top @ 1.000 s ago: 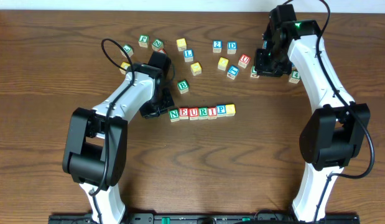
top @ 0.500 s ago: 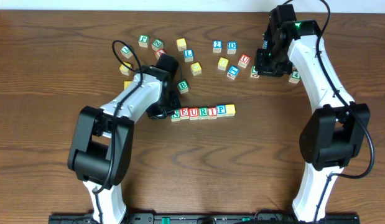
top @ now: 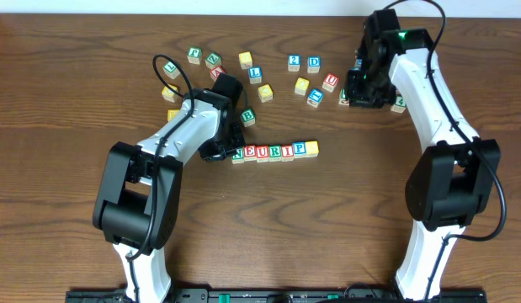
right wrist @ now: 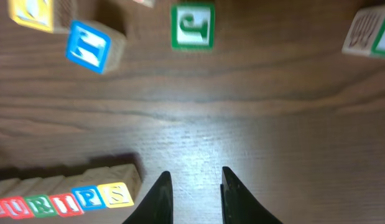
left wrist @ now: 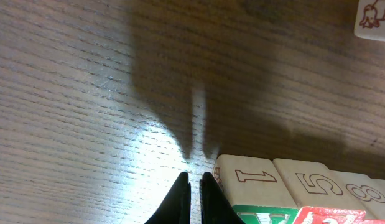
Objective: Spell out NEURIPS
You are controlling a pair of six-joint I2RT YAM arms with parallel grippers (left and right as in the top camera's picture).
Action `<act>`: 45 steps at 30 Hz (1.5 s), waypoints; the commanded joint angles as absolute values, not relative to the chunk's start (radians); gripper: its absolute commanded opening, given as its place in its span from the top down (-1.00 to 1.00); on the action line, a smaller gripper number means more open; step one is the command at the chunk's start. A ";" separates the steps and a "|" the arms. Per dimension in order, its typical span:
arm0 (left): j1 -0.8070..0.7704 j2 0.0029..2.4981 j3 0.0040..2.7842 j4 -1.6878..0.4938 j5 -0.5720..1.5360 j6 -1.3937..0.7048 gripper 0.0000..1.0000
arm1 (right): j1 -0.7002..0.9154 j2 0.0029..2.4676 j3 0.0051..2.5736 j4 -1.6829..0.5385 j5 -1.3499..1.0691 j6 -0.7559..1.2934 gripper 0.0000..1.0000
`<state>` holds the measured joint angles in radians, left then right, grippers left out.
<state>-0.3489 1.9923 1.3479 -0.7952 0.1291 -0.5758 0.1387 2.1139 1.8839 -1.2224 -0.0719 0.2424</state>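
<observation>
1. The seven cubes of the word lie in one row [top: 274,151] near the middle of the table [top: 66,168]. They sit side by side and touching, and the right end lies slightly farther back than the left.
2. From the left the row reads green N cube [top: 236,154], red E cube [top: 248,153], red U cube [top: 261,152], green R cube [top: 274,151], red I cube [top: 286,151], blue P cube [top: 299,149]. The yellow-faced cube [top: 311,148] closes the right end, and in the right wrist view its top shows an S.
3. The left gripper [top: 220,155] sits low at the left end of the row, just beside the green N cube. Its fingers are pressed together with nothing between them.
4. In the left wrist view the tips point down at the table right next to that end cube, whose side face carries a 1. I cannot tell whether they touch the cube.
5. The right gripper [top: 362,91] is at the far right of the table, well apart from the row. Its fingers stand a little apart, holding nothing, with only bare wood between them.
6. Loose cubes are scattered along the far side of the table.
   - Blue 2 cube [top: 294,61] and blue D cube [top: 314,62] lie side by side.
   - Blue L cube [top: 255,74] lies to their left.
   - Green B cube [top: 248,116] lies just beyond the left part of the row.
   - Plain yellow cube [top: 246,60] lies near the far edge.
</observation>
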 commanded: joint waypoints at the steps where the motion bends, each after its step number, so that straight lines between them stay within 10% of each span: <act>1: -0.352 2.003 1.343 -0.794 0.131 -0.553 0.85 | 0.139 2.112 1.811 -1.221 -0.101 0.230 0.64; 45: -0.367 2.003 1.343 -0.749 0.120 -0.411 0.85 | 0.257 2.113 1.532 -1.055 -0.168 0.258 0.66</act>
<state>-0.3630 1.9923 1.3479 -0.7502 0.1284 -0.4244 0.2508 2.1143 1.5433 -1.0679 -0.1619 0.2451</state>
